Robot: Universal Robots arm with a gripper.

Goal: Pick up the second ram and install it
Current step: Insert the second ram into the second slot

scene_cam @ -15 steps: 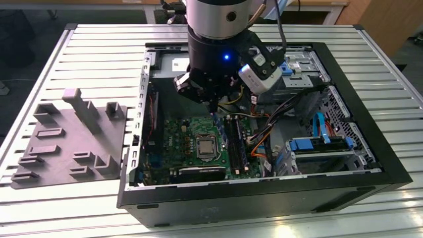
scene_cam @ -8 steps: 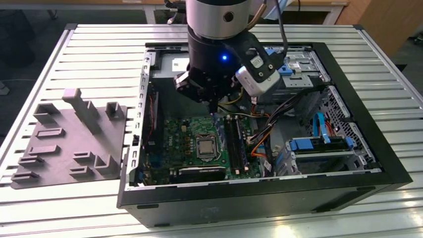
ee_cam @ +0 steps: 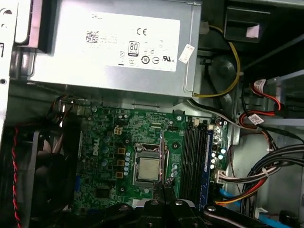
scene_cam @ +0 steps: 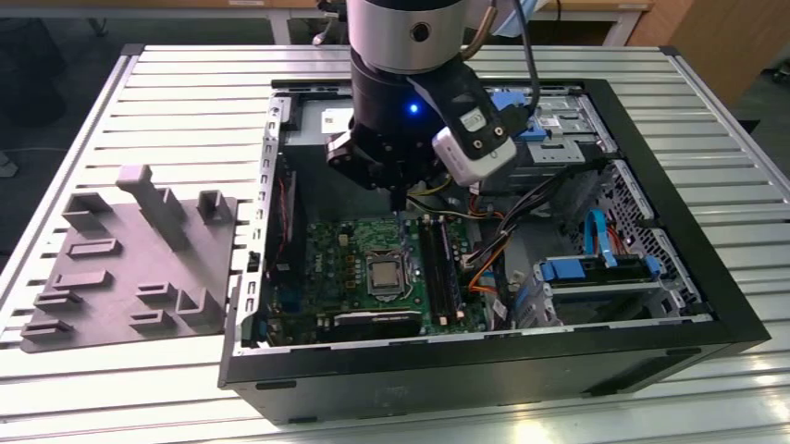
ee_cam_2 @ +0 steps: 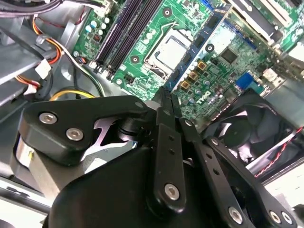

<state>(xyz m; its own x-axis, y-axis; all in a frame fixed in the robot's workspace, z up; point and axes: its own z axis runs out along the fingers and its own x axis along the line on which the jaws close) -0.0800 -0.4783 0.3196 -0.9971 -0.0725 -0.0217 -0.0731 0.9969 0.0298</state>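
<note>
- One gripper point(scene_cam: 398, 202) hung from the arm inside the computer case point(scene_cam: 494, 361). Its two thin fingers were pressed flat together with a thin ram stick between them, and the tips were poised over the motherboard point(scene_cam: 339, 268).
- In the second wrist view the gripper point(ee_cam_2: 165, 97) looked like a single clenched black blade, with the processor point(ee_cam_2: 168, 50) beyond its tip.
- The second ram point(scene_cam: 442, 268) was held in the fingertips, over the board by the processor and not yet in a slot.
- The case lay on its side, open upward, on the slatted table point(scene_cam: 185, 92). It held the motherboard, a tangle of orange, red and yellow cables point(scene_cam: 487, 259) and blue drive brackets point(scene_cam: 580, 268) toward the exterior view's right.
- A grey tray point(scene_cam: 124, 268) with raised blocks lay on the table just beside the case, on the exterior view's left.
- The first wrist view gave us the silver power supply point(ee_cam: 114, 42) face-on, sitting against one edge of the board. It also showed the memory slots point(ee_cam: 192, 156) as long dark strips beside the processor.
- The second wrist view brought a black fan point(ee_cam_2: 247, 133) close, set at the board's edge with a red lead running past it.
- The tray and the table came to us through the exterior view, and the wrist views gave us the inside of the case.
</note>
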